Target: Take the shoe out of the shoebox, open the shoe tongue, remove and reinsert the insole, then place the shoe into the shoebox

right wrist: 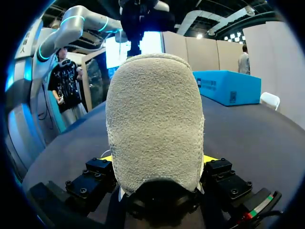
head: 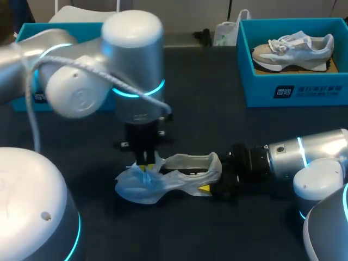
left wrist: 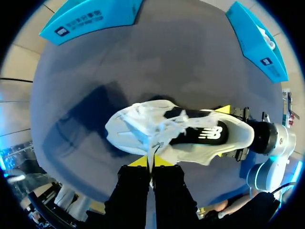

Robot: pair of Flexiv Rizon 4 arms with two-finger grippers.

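Observation:
A pale blue and white shoe point(head: 179, 174) stands on its sole on the dark table, toe toward my left arm. My left gripper point(head: 145, 166) hangs straight down over its laces. In the left wrist view the yellow tips point(left wrist: 152, 161) are pressed together, shut on a thin shoelace point(left wrist: 156, 149) pulled up from the shoe point(left wrist: 143, 129). My right gripper point(head: 213, 182) comes in low from the right and is shut on the heel. The suede heel point(right wrist: 155, 119) fills the right wrist view, with a finger on each side.
A teal shoebox point(head: 293, 89) at the back right holds a second shoe point(head: 293, 49). Another teal box point(head: 27, 32) stands at the back left, mostly hidden by my left arm. A white bag point(head: 225, 32) sits at the table's far edge.

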